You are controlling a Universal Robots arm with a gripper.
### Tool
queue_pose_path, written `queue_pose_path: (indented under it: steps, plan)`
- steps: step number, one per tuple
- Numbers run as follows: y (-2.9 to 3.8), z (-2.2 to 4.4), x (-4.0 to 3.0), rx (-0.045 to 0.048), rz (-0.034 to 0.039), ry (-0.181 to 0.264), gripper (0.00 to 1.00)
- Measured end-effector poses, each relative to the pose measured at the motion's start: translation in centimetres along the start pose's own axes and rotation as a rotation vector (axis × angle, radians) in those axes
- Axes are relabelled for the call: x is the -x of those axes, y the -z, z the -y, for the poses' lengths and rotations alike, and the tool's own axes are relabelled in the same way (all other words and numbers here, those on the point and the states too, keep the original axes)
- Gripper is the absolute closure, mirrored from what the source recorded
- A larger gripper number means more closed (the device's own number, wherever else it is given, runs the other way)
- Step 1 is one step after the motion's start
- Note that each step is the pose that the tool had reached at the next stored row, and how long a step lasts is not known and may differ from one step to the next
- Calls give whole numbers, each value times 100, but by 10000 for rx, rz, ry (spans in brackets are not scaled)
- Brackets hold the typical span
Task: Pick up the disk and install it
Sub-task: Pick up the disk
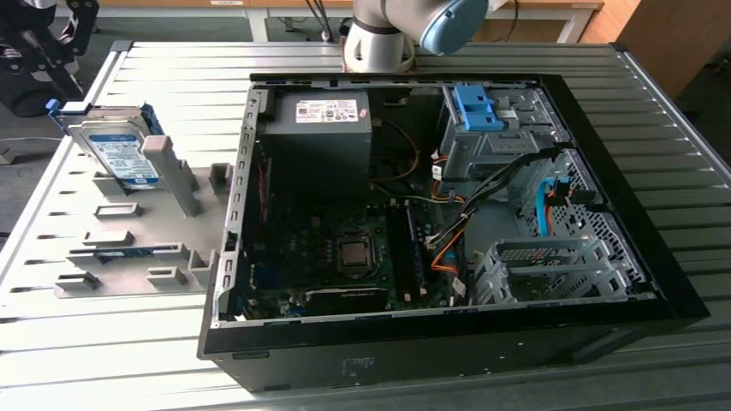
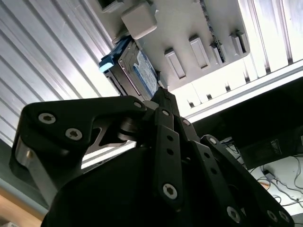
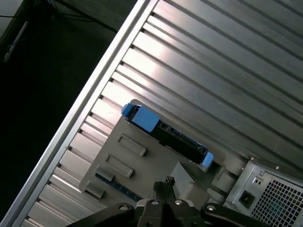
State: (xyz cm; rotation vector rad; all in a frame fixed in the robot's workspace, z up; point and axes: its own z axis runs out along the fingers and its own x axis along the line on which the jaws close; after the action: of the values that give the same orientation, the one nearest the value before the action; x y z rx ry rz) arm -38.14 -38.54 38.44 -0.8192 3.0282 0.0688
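the gripper [image 2: 163, 93], built of black metal links with round bolt heads, is hanging above the disk [image 2: 142, 71] with its fingertips drawn narrow, close together and gripping nothing; in the first wrist view the gripper [image 3: 165, 182] is pointing down at the rack. the disk [image 1: 115, 150], flat silver metal with a white-and-blue label in a bright blue frame, is standing on edge, leaning, in a slotted grey plastic rack [image 1: 171, 257] at the exterior view's left, well apart from the fingertips. beside the rack, an open black computer case [image 1: 639, 282] is holding a dark power box [image 1: 320, 137], a circuit board [image 1: 342, 257] and a blue bracket [image 1: 474, 107]. everything is sitting on a ribbed silver table [image 1: 686, 171].
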Motion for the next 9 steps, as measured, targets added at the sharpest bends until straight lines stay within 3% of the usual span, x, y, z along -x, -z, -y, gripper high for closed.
queue_pose_path:
  steps: [9]
  plan:
    - [-1, 0, 1, 17, -111, 1297, 89]
